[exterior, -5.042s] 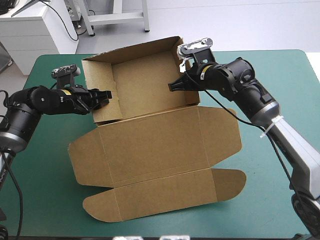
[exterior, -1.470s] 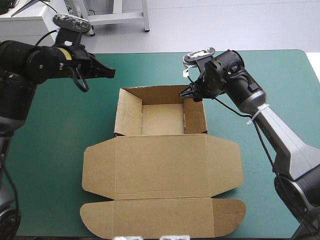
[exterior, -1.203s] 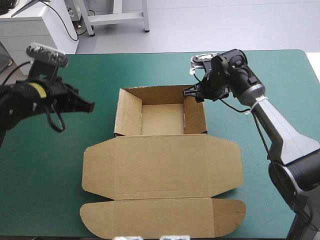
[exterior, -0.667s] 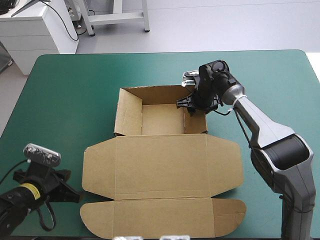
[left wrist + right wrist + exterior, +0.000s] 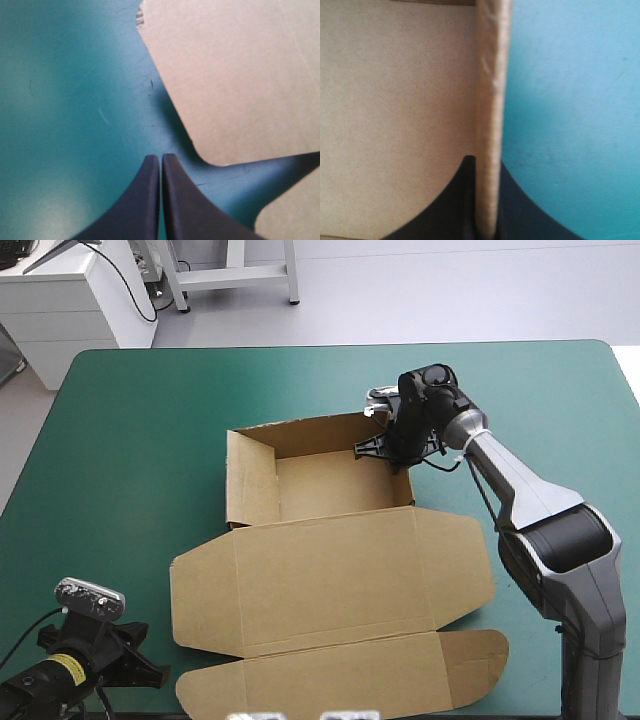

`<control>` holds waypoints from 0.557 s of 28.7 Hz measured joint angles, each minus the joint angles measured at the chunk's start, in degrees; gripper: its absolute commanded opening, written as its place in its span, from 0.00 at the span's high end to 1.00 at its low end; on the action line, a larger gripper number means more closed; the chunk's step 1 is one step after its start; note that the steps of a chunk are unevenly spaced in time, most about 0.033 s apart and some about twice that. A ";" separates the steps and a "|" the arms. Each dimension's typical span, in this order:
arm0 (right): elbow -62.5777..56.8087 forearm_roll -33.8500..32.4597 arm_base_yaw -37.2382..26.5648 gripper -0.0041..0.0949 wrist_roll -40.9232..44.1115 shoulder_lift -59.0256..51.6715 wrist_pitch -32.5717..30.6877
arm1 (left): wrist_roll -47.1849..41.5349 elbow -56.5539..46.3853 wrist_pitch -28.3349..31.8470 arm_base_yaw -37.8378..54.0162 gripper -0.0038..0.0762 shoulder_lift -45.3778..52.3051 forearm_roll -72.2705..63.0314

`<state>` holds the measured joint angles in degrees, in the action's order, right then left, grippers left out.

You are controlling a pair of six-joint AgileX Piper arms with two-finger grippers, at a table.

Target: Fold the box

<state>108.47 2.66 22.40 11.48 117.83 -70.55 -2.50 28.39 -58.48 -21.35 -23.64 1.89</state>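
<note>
While my left gripper (image 5: 158, 677) hangs over the teal-green cover (image 5: 120, 440) near the table's front left corner, its arm mostly cut off at the edge, its fingers (image 5: 150, 200) press together on nothing, just short of a rounded lid flap (image 5: 235, 75). The box (image 5: 330, 565) sits mid-table as an open tray, lid flat toward me. My right gripper (image 5: 385, 447) pinches the tray's right wall (image 5: 490, 75) near its middle, my wrist covering most of that grip from above.
</note>
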 measured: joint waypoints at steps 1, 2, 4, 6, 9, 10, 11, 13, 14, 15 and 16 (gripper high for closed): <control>-0.04 -0.37 -1.80 0.98 -0.27 -0.57 -0.06 | 0.00 0.00 0.00 0.00 0.96 0.00 0.00; -0.04 -0.54 -3.04 0.98 -0.33 -1.02 -0.12 | 0.00 0.00 0.00 0.00 0.96 0.00 0.00; -0.04 -1.11 -6.99 0.98 -0.88 -2.51 -0.12 | 0.00 0.00 0.00 0.00 0.96 0.00 0.00; -0.04 -2.02 -11.27 0.98 -1.44 -4.47 -0.12 | 0.00 0.00 0.00 0.00 0.96 0.00 0.00; -0.04 -2.66 -19.14 0.98 -3.22 -7.27 -0.12 | 0.00 0.00 0.00 0.00 0.96 0.00 0.00; -0.04 -2.66 -21.79 0.98 -3.95 -8.14 -0.12 | 0.00 0.00 0.00 0.00 0.96 0.00 0.00; -0.04 -3.15 -23.86 0.98 -4.58 -8.78 -0.12 | 0.00 0.00 0.00 0.00 0.96 0.00 0.00; -0.04 -3.94 -28.98 0.98 -5.37 -9.76 -0.26 | 0.00 0.00 0.00 0.00 0.96 0.00 0.00; -0.04 -4.38 -30.93 0.98 -5.57 -10.03 -0.32 | 0.00 0.00 0.00 0.00 0.96 0.00 0.00; -0.04 -4.69 -33.73 0.97 -5.89 -10.12 -0.45 | 0.00 0.00 0.00 0.00 0.96 0.00 0.00; -0.04 -4.96 -35.47 0.97 -6.31 -10.12 -0.51 | 0.00 0.00 0.00 0.00 0.96 0.00 0.00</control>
<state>108.43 -2.30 -13.07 5.17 107.71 -71.05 -2.50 28.39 -58.48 -21.35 -23.64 1.89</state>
